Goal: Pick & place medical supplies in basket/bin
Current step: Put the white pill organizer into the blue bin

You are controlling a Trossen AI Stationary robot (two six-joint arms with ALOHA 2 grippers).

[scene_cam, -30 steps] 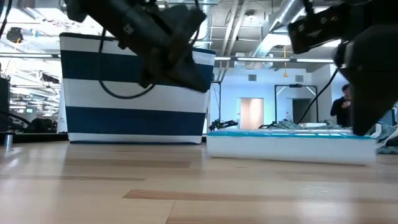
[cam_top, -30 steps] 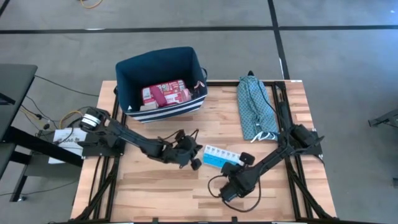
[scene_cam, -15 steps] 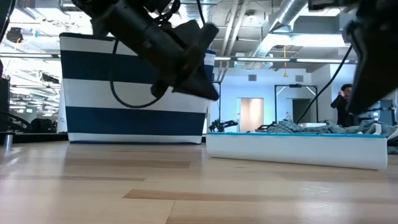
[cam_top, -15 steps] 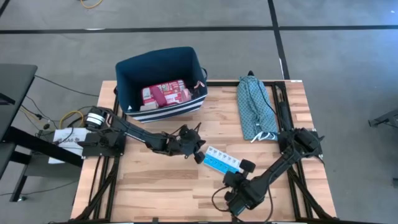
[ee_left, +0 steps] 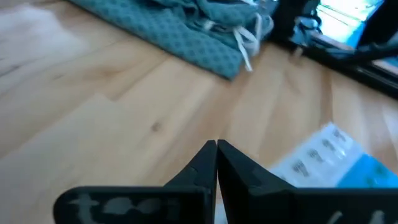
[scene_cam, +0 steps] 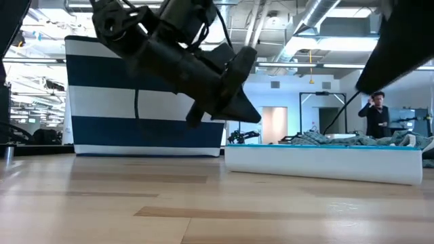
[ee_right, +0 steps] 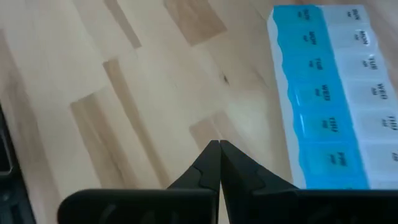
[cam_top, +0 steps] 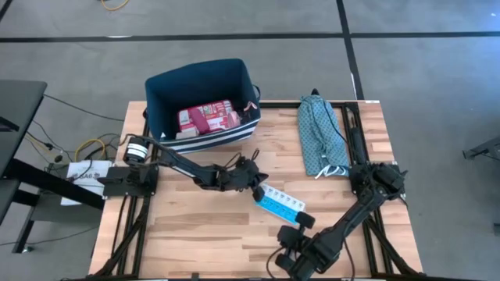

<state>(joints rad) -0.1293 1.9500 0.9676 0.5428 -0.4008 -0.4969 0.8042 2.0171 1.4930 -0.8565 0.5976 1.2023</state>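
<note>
The light-blue pill organizer (cam_top: 280,204) lies flat on the wooden table, right of centre, also seen as the pill organizer (ee_right: 336,93). My left gripper (cam_top: 259,186) is shut and hovers just above the organizer's far-left end (scene_cam: 234,146); the low view shows a gap between them. My right gripper (cam_top: 303,222) is shut, near the organizer's near-right end, with its tips (ee_right: 217,144) beside the strip and apart from it. The navy striped bin (cam_top: 234,74) stands at the far left, holding a red-and-white case (cam_top: 207,117).
A teal patterned cloth bundle (cam_top: 320,134) lies along the far right of the table, also seen as the cloth (ee_left: 180,34). Bare wood spreads at the near left. A person (scene_cam: 375,112) stands in the room beyond the table.
My left gripper has moved toward the table's right and slightly down, to the organizer's far-left end. My right gripper has drawn back toward the near edge and risen slightly. The organizer has turned a little, its right end swinging toward the near edge.
</note>
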